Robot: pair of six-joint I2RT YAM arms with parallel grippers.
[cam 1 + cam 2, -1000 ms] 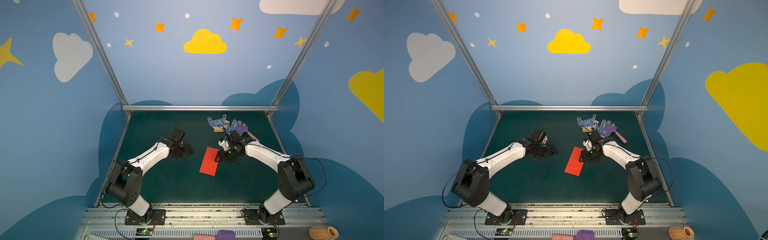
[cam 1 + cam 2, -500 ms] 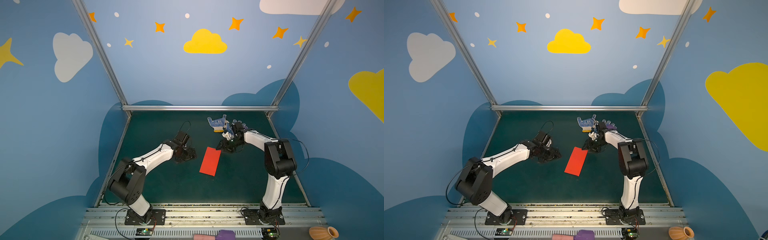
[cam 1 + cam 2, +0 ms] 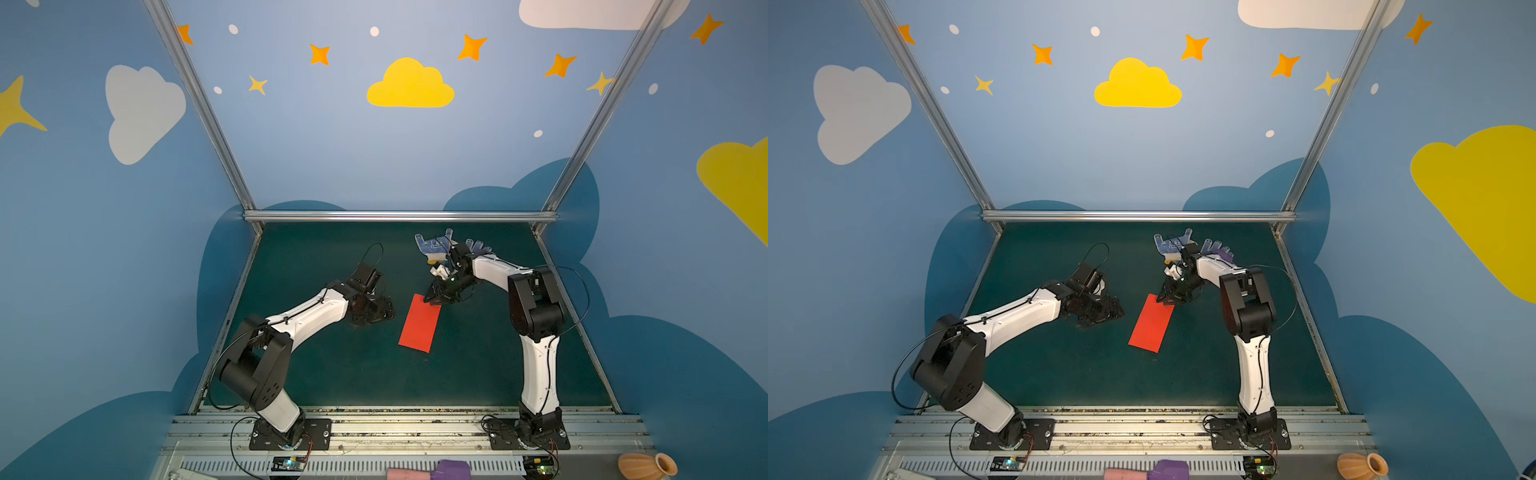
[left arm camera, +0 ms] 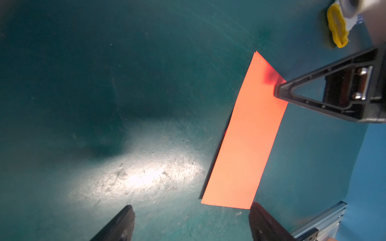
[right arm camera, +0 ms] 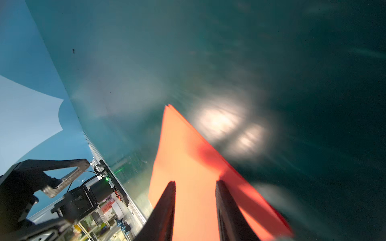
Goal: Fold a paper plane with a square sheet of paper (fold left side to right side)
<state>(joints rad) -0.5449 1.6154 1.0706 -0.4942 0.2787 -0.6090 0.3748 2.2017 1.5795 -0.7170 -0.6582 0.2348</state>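
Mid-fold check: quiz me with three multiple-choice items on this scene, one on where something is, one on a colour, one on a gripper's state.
1. Where is the right gripper relative to the sheet of paper?
A) at its near end
B) at its far end
C) off it, to the left

2. What colour is the paper?
A) white
B) blue
C) red

3. How does the left gripper stand?
A) fingers apart, holding nothing
B) shut on the paper
C) shut on nothing

Answers:
1. B, both top views show it at the far corner.
2. C, bright red in every view.
3. A, the left wrist view shows nothing between its spread fingers.
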